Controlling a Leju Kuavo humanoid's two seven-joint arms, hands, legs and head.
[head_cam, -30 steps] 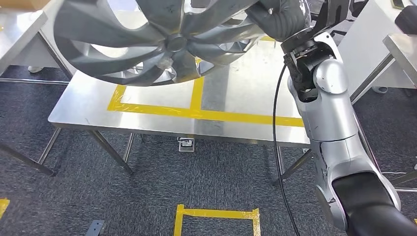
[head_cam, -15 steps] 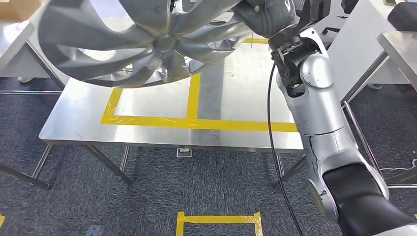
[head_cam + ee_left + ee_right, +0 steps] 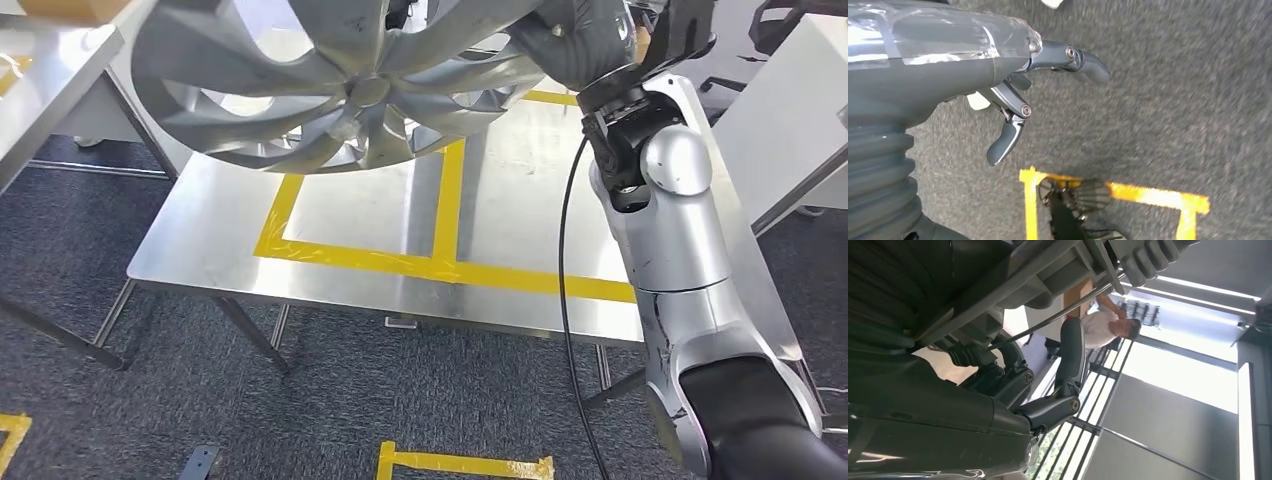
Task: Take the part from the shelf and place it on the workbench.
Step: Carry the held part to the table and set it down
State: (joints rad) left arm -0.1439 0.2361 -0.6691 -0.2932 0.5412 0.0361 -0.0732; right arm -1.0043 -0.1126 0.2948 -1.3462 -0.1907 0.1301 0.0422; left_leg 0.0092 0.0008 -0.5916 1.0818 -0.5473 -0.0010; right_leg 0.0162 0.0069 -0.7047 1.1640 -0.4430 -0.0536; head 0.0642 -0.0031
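**One alloy wheel, held high over the steel workbench**

One broad stretch of dark grey carpet (image 3: 420, 390) fills the room below me, marked with yellow tape outlines (image 3: 465, 463) on the floor. On it stands the steel workbench (image 3: 340, 200), its bare top crossed by yellow tape lines (image 3: 440, 265) that frame a rectangular bay; thin metal legs splay out beneath. Another steel table (image 3: 50, 90) sits just beside it on my left, and a white counter (image 3: 790, 110) stands off to my right.

Above the bench's far half hangs the part, a silver spoked wheel (image 3: 350, 90), tilted and clear of the surface. My right hand (image 3: 575, 40), in its dark ribbed cover, grips the wheel at its rim, the silver forearm (image 3: 680, 230) rising from below with a black cable (image 3: 565, 300) trailing alongside. In my right wrist view the dark fingers (image 3: 1070, 355) curl around a metal edge, with bright windows and a person in a white top behind.

My left hand (image 3: 1013, 90) hangs over the carpet, holding nothing, its fingers (image 3: 1005, 142) loosely apart.
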